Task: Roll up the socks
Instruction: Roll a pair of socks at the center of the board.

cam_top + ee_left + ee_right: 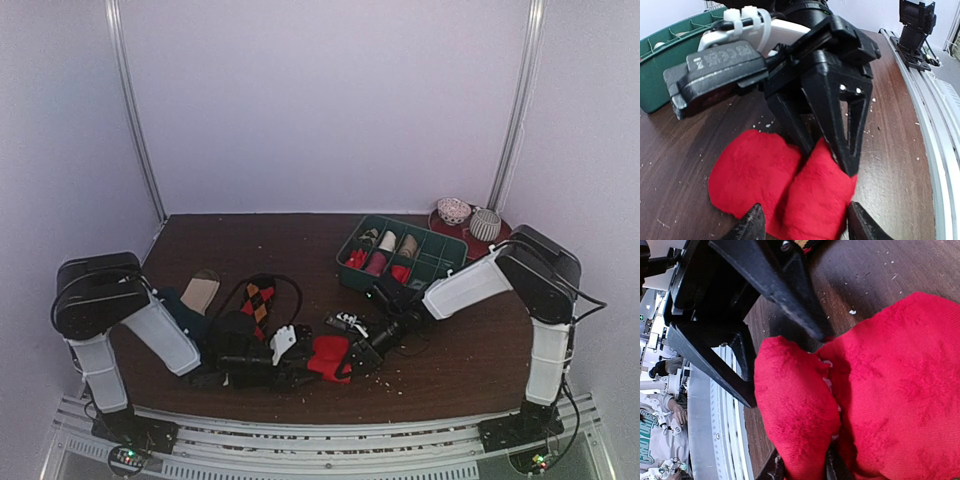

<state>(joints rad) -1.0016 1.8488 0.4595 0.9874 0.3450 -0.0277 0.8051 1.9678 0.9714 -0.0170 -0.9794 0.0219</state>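
We are reading raised, upside-down lettering on the black housing (715,70): possibly a "Z", the rest unclear. Teal letters on a white shirt (651,442) are showing too blurred to read.

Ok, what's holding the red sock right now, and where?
The right gripper pinches a raised fold of the bright red fabric sock. The left gripper holds nothing, jaws open astride it.

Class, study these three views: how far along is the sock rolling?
Done: rolled bundles already sit in the green tray. In hand: the right gripper pinches a fold of the red sock, bunched but not yet a roll; the left gripper stands open around it. Left: finish this roll, then the argyle sock, lying flat.
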